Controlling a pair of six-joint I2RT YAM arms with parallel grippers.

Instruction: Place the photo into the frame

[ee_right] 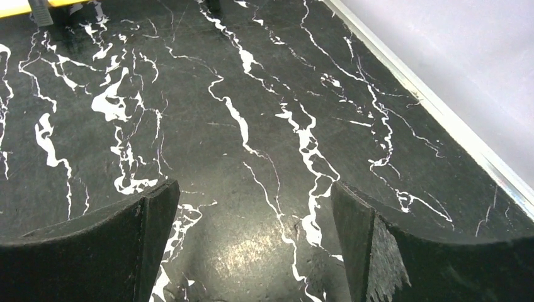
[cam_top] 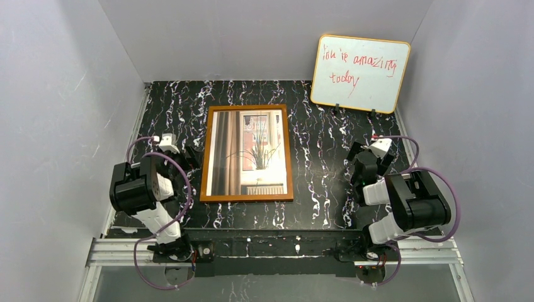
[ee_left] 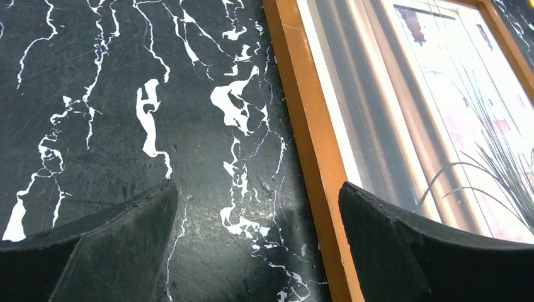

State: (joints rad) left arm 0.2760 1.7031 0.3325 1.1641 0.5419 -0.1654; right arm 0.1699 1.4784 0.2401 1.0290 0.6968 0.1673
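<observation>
The orange-brown frame [cam_top: 204, 157] lies flat in the middle of the black marble table. The photo [cam_top: 249, 153] of a room with curtains, a window and a plant shows inside it, face up. In the left wrist view the frame's left rail [ee_left: 308, 126] runs between my fingers, with the photo [ee_left: 403, 94] to its right. My left gripper [cam_top: 187, 155] [ee_left: 258, 207] is open and empty, low at the frame's left edge, both fingers over the table. My right gripper [cam_top: 360, 162] [ee_right: 255, 207] is open and empty over bare table, right of the frame.
A yellow-edged whiteboard [cam_top: 360, 73] with red handwriting leans against the back wall at the far right; its bottom edge [ee_right: 12, 5] shows in the right wrist view. Grey walls close in the table [cam_top: 315, 126] on three sides. A metal rail [ee_right: 441, 107] borders the right edge.
</observation>
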